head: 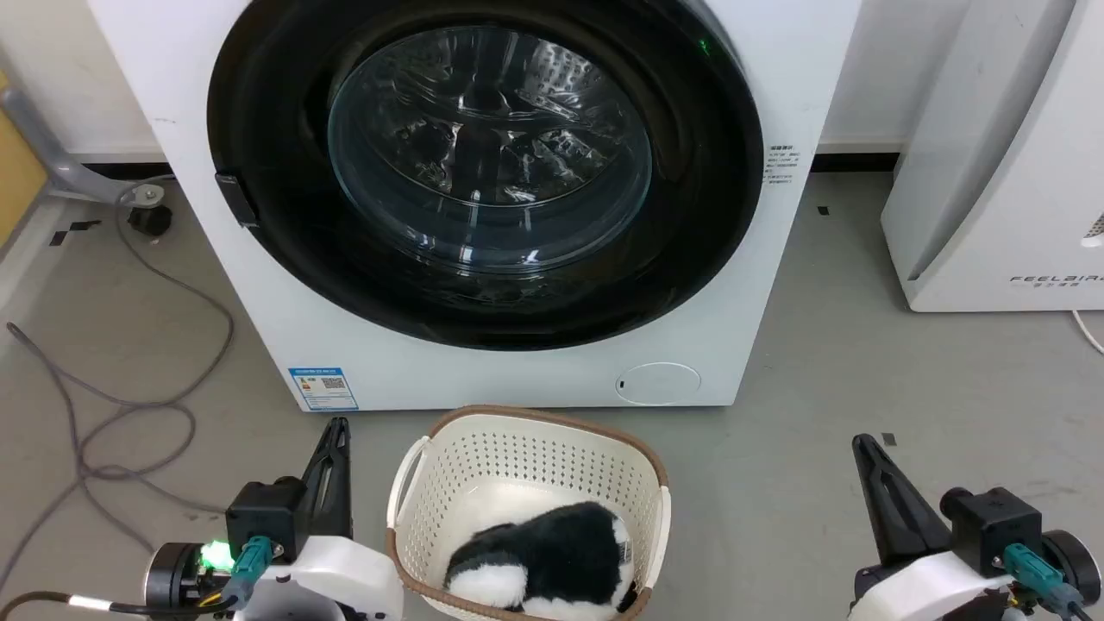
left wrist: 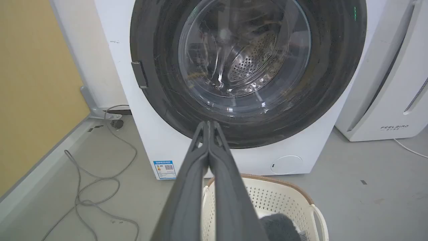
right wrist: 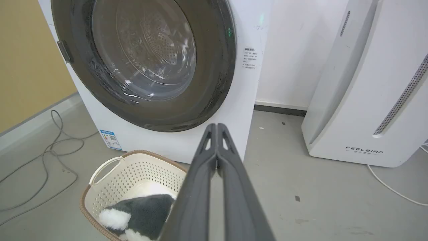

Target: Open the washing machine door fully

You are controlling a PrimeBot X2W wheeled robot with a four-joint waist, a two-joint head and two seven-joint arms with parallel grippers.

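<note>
While the washing machine door (head: 487, 164) sits shut, flush in the front of the washing machine (head: 517, 379), both arms hang low before the machine. Left gripper (left wrist: 209, 123): fingers pressed together, tips clear of the machine, below the door's lower rim. Right gripper (right wrist: 217, 125): fingers likewise pressed together, off the machine's right front corner. Cream basket (head: 448, 429) holding a black-and-white plush (head: 552, 552) stands just before the machine, between the grippers.

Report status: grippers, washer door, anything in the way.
Left gripper shut, empty. Right gripper shut, empty. Washing machine door closed, neither gripper touching it. Laundry basket on the floor just in front, below the door.
</note>
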